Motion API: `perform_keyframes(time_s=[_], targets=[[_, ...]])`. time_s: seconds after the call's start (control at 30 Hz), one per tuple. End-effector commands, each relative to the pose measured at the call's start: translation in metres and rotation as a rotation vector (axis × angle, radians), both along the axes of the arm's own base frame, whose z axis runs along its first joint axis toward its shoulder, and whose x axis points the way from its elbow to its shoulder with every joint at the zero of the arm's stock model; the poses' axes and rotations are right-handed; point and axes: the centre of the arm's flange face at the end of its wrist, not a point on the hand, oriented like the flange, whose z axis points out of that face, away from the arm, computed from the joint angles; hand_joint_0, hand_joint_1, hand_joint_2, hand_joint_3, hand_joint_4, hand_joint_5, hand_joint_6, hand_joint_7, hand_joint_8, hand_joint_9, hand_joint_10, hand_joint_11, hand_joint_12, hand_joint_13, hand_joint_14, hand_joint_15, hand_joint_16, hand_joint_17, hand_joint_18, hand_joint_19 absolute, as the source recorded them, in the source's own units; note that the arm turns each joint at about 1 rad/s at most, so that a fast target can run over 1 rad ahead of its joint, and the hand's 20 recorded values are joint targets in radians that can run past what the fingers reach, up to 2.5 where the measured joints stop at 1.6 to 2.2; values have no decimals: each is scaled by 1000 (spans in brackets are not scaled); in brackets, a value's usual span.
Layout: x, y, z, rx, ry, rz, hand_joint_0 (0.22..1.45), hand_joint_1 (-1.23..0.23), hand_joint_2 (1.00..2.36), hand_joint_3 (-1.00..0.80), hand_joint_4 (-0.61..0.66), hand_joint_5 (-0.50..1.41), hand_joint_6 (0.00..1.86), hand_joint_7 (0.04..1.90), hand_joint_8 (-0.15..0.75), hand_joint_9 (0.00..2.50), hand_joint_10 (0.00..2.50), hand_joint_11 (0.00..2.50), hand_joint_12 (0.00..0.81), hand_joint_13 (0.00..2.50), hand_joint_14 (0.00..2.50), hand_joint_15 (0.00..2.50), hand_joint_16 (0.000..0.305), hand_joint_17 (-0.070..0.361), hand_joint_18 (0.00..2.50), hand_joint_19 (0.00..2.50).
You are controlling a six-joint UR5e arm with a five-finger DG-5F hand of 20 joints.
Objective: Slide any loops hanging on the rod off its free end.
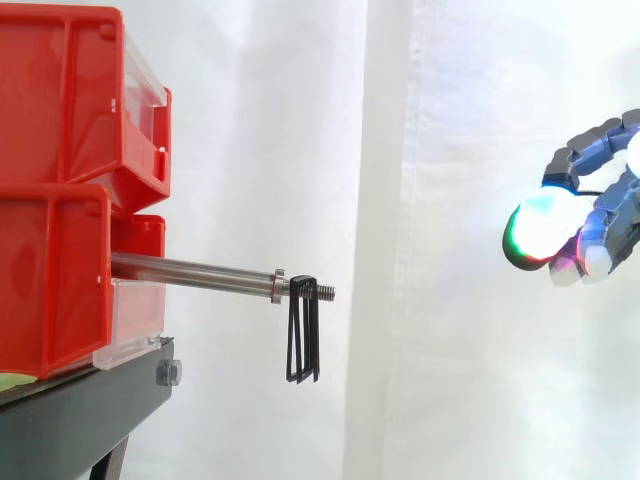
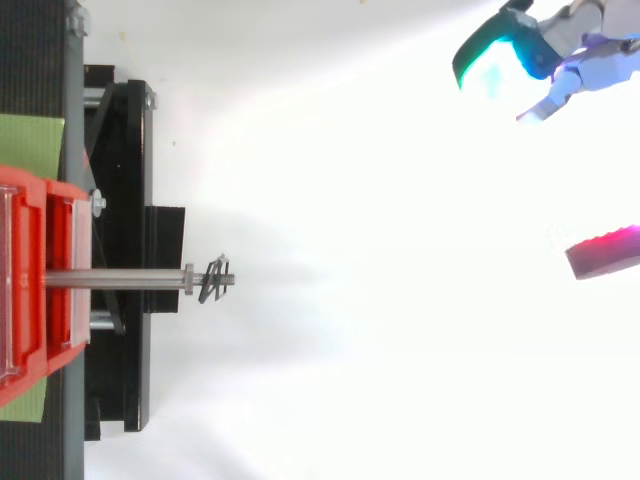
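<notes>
Well apart from fingers [image 1: 545, 225], loops [image 1: 305, 335]

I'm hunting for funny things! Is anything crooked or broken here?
Nothing stands out. The black loops hang straight down near the free end of the rod, and the hand hovers well away, touching nothing.

Loops [image 1: 303, 340] hang on the rod [image 1: 195, 270] near its free end, hand [image 1: 612, 205] well right.

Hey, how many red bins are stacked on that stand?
2. The upper bin sits directly on the lower bin, and the rod sticks out at the lower one's level. Others may be hidden past the picture's left edge.
</notes>
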Motion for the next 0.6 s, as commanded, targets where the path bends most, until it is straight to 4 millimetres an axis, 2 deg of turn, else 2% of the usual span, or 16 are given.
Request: perform_keyframes(time_s=[0.0, 0.33, 0.53, 0.57], targets=[[0, 3, 0, -118, 28, -17, 500, -655, 1002, -462, 277, -159, 502, 814, 296, 805, 16, 486, 378, 615, 8, 220, 51, 116, 584, 238], [2, 9, 1, -207, 37, -26, 502, -658, 1001, -477, 276, -159, 502, 812, 296, 801, 16, 489, 380, 614, 9, 229, 51, 116, 583, 248], [12, 12, -30, -247, 97, -14, 470, -736, 1000, -500, 288, -162, 502, 839, 304, 782, 18, 498, 391, 620, 8, 227, 54, 121, 603, 245], [15, 12, -41, -251, 112, -12, 465, -747, 1000, -500, 290, -162, 502, 842, 302, 779, 18, 495, 392, 621, 8, 226, 54, 122, 606, 243]])
